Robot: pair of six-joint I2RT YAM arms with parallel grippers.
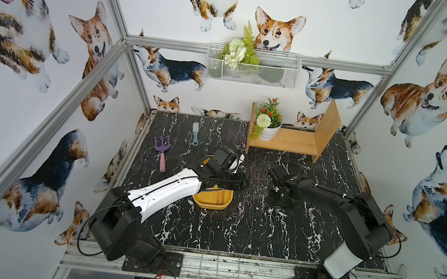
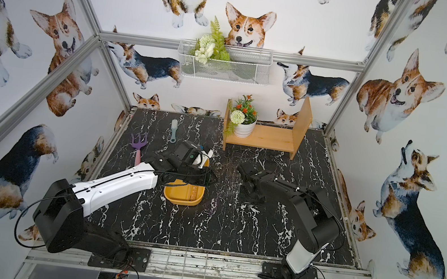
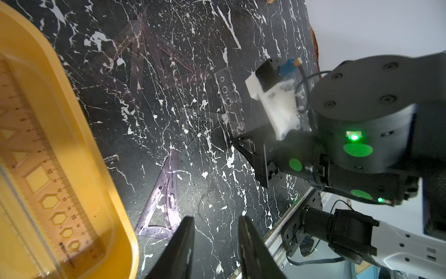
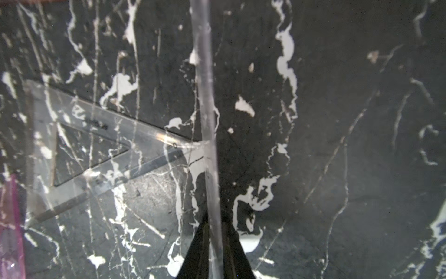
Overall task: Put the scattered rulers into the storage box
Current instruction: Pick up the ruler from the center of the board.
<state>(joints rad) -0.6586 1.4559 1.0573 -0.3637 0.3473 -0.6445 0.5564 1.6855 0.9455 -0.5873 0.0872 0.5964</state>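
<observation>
The right pincer is pinched tight on one end of a clear straight ruler, which runs away from it nearly edge-on in the right wrist view. I judge that the grip is across the ruler's broad faces; whether its far end is off the black marble surface cannot be told. The left pincer hangs just beside the storage box, jaws partly apart with nothing between them, probably idle and out of the other arm's way. The box sits near the middle of the surface, partly under the left arm in both top views, close to the scatter, so carries are short. Counted: one storage box; one stencil ruler lying flat in it, with perhaps a second clear strip alongside, too faint to be sure. Outside the box are one purple-tinted set square just beside it, one clear set square whose corner seems to touch the held ruler, and a third set square farther off, with fainter strips beyond that I cannot count. So at least four rulers are out. One purple fork and one pale blue brush lie well apart and are no part of the job.
</observation>
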